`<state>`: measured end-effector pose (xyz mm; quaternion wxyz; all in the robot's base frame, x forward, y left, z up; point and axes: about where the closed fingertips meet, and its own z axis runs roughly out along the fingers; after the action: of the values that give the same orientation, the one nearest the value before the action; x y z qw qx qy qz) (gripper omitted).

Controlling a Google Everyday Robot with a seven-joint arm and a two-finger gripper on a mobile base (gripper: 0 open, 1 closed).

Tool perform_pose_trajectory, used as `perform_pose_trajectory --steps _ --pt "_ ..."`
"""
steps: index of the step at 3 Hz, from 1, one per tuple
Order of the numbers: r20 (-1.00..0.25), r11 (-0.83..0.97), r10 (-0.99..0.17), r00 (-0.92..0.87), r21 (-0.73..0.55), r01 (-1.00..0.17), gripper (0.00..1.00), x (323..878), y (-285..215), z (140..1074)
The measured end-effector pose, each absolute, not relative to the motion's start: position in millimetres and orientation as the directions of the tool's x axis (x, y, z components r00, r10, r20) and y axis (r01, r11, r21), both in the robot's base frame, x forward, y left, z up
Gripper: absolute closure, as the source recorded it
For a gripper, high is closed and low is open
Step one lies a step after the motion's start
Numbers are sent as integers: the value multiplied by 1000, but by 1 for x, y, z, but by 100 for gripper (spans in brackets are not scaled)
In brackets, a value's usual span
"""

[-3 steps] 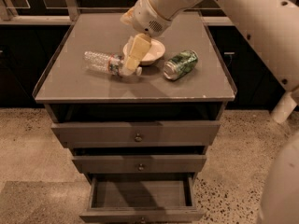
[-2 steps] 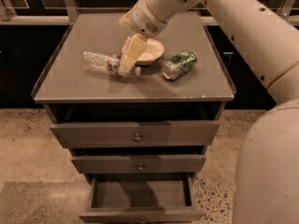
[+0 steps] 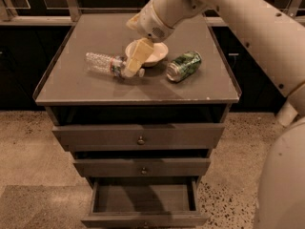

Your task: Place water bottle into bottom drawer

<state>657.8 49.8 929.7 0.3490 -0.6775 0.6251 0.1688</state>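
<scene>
Reaching is being done from above: the gripper point(image 3: 135, 63) is being held low over one end of the water bottle point(image 3: 101, 62), likely so that it can be picked up. Whether the bottle is being squeezed yet cannot be told. The water bottle is lying on its side on the cabinet top point(image 3: 95, 87), just beside the white bowl point(image 3: 159, 51), with the green can point(image 3: 184, 66) near. The bottom drawer point(image 3: 143, 199) is standing open below, likely so the bottle can be put in. The bottle is clear and ribbed, with a coloured band.
</scene>
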Motion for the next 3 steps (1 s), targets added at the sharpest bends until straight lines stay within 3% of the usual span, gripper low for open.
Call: perform_pose_trajectory --steps 3 --pt "-724 -34 -676 135 -152 -988 0 674 104 890"
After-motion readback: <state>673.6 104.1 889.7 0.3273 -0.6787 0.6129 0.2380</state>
